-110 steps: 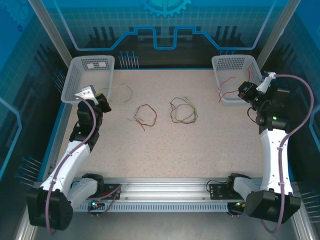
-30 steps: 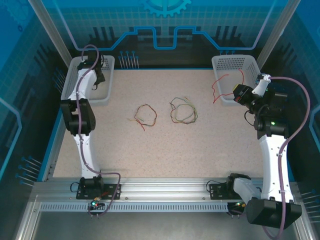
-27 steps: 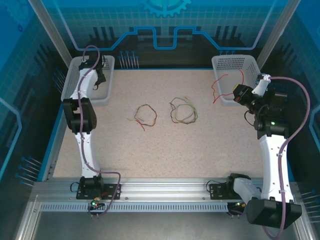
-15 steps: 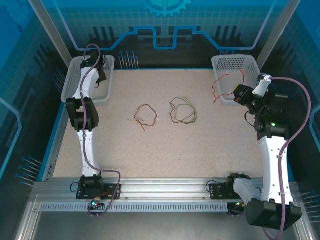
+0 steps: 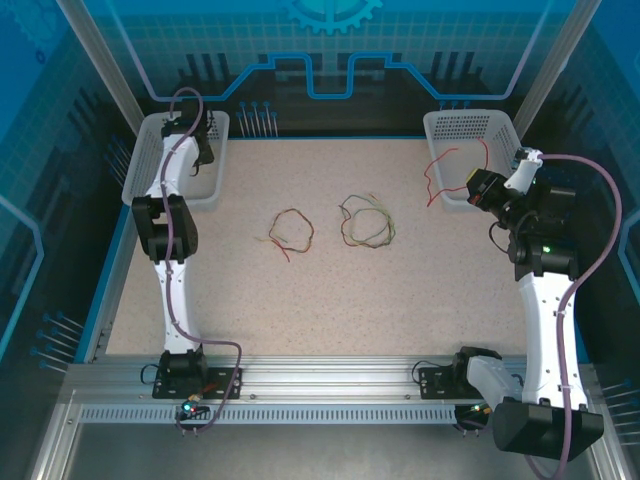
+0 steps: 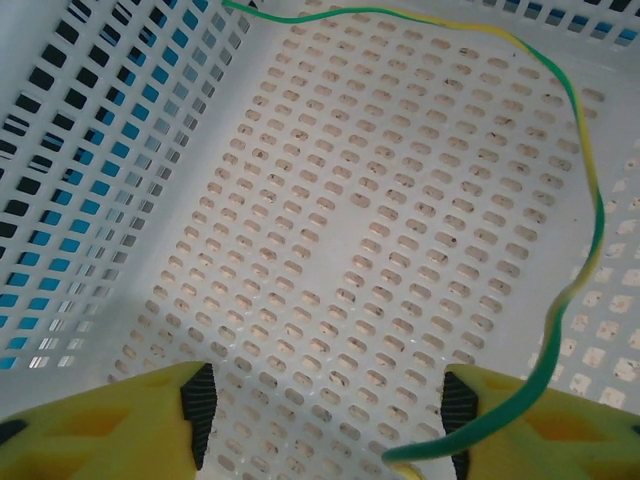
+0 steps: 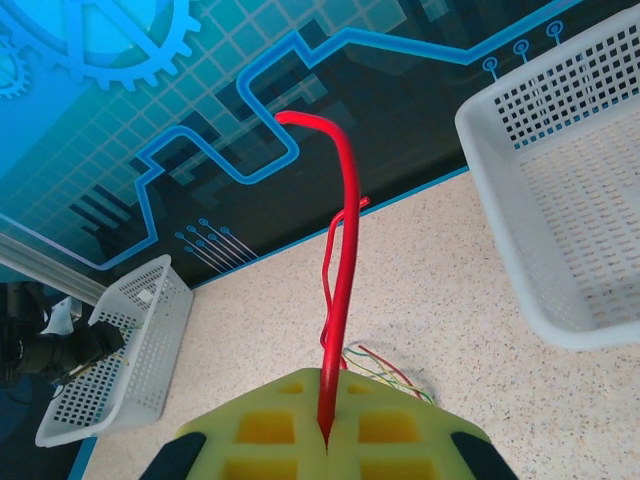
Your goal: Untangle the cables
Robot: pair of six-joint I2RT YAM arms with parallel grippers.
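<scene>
Jaws of the left gripper (image 6: pixel 328 400) stood apart low inside the left basket (image 6: pixel 90 150). The yellow-green cable (image 6: pixel 598 210) curved across the perforated floor, its near end lying against the right-hand finger (image 6: pixel 455 400). Whether that end was free of the pad I could not tell. The likely fault there was a snag: if the wire clung to the finger as the arm lifted away, it would be drawn back over the wall and out onto the table (image 5: pixel 350 300).

The right gripper (image 7: pixel 325 435) was clamped on the red cable (image 7: pixel 347 250), which stood up stiffly from between the closed fingers. From above, that cable looped out just past the left wall of the right basket (image 5: pixel 470 120), with most of its length hanging over the basket rather than over the table. Letting go from that spot could have left part of it draped across the rim. It looked springy, so it could also have flicked away on release.

Further out, a smaller tangle (image 5: pixel 290 230) and a larger tangle (image 5: pixel 365 222) lay near the middle of the table, well apart from both baskets. Each looked like several strands looped together, so a pull on one strand risked dragging its whole bundle along, or sweeping one heap into the other
</scene>
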